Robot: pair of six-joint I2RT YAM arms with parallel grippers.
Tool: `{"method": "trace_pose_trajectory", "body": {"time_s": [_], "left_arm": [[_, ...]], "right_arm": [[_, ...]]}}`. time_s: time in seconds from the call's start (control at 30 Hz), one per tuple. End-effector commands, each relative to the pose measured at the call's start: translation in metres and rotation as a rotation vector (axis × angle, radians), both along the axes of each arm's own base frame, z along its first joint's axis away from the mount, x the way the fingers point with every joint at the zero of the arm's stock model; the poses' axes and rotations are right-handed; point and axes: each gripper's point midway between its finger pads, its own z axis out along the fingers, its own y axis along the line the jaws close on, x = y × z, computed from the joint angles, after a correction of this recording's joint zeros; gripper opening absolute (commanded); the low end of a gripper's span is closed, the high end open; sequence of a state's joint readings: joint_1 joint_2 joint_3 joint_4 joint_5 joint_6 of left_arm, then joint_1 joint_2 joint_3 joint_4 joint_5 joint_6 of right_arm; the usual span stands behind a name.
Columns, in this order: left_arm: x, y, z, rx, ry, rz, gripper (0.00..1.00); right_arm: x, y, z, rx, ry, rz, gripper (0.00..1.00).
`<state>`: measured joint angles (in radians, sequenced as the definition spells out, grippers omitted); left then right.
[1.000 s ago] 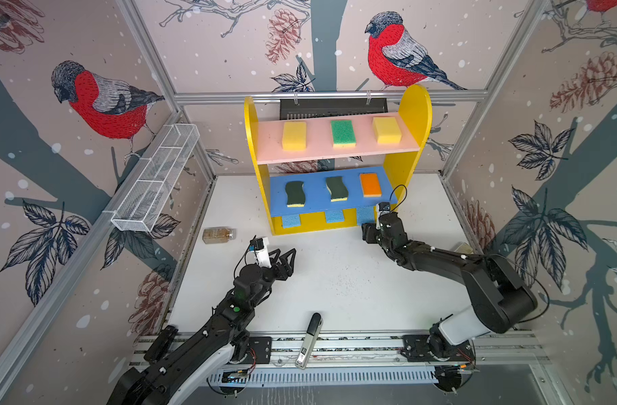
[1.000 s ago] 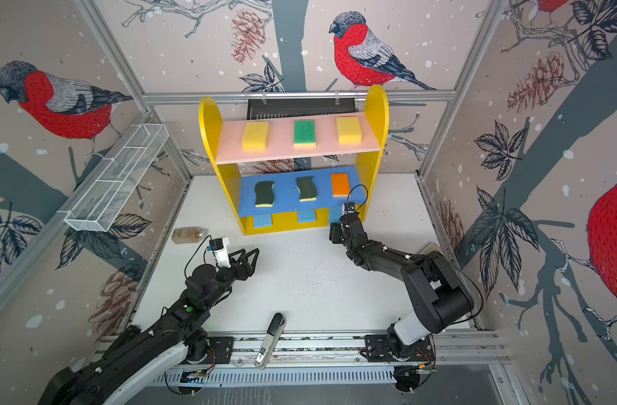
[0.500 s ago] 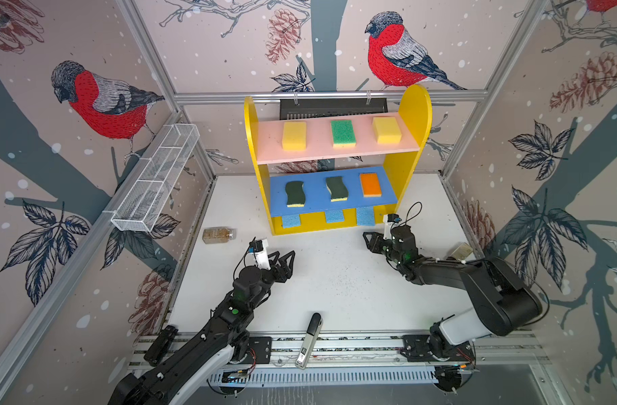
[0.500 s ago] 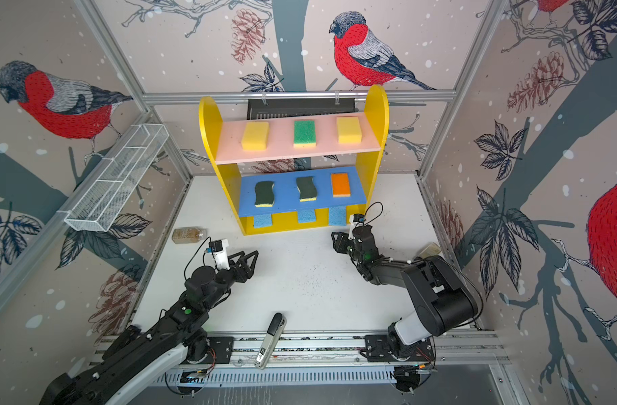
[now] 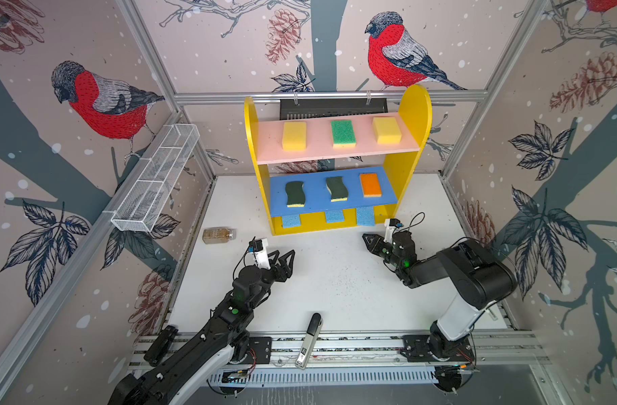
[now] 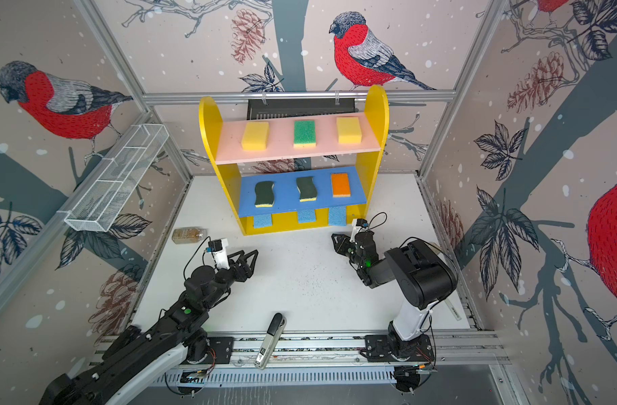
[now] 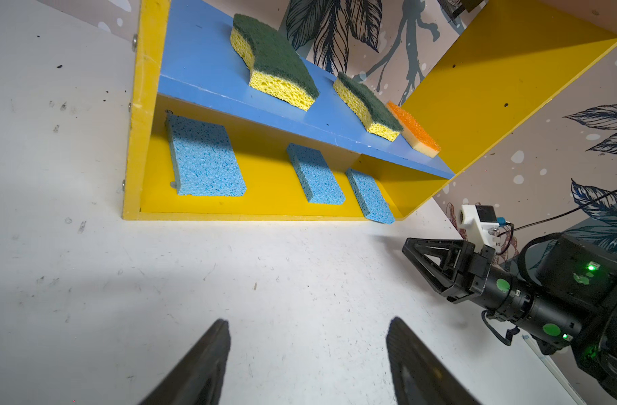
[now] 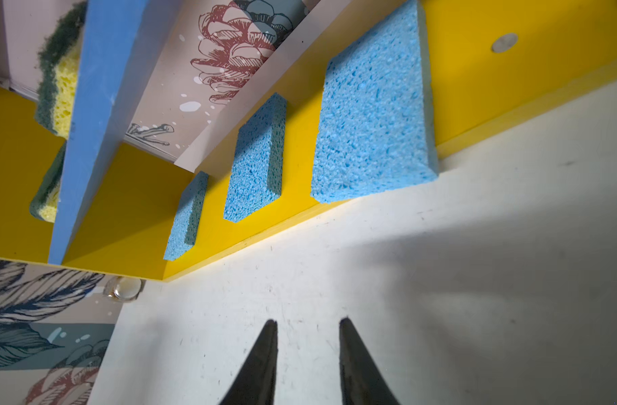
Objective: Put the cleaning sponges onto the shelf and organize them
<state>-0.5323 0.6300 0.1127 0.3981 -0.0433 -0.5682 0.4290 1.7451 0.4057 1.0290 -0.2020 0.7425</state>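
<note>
The shelf (image 7: 510, 87) is standing on the white table (image 7: 89, 280). On its blue board (image 7: 201, 77) two dark green wavy sponges (image 7: 275, 59) (image 7: 370, 105) are lying side by side, and an orange-topped sponge (image 7: 414, 131) is lying beside them, nearest the shelf's far yellow side. On the shelf's yellow base three thin light blue sponges (image 7: 205, 157) (image 7: 315, 173) (image 7: 370, 196) are lying in a row (the last one is reaching the front edge). The left gripper (image 7: 307, 364) is hanging before the shelf, fingers wide apart, gripping nothing. The right gripper (image 7: 410, 247) is hanging near the shelf's far front corner.
</note>
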Motion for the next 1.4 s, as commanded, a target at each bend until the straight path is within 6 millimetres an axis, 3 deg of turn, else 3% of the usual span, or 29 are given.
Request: {"method": "trace_pose_trajectory", "body": {"time_s": [0.0,0.3,0.87,1.37], "left_arm": [[0.001,0.005,-0.001,0.018,-0.011,0.025,0.71],[0.003,0.008,-0.004,0.028,-0.004,0.045,0.71],[0.002,0.012,-0.01,0.04,0.008,0.065,0.71],[0.004,0.012,-0.013,0.044,0.016,0.071,0.71]], "right_arm": [[0.007,0.005,0.015,0.086,-0.043,-0.008,0.29],[0.01,0.008,0.004,0.138,-0.02,-0.017,0.22],[0.01,0.007,-0.014,0.168,0.019,-0.044,0.23],[0.025,-0.003,-0.019,0.195,0.04,-0.122,0.18]]}}
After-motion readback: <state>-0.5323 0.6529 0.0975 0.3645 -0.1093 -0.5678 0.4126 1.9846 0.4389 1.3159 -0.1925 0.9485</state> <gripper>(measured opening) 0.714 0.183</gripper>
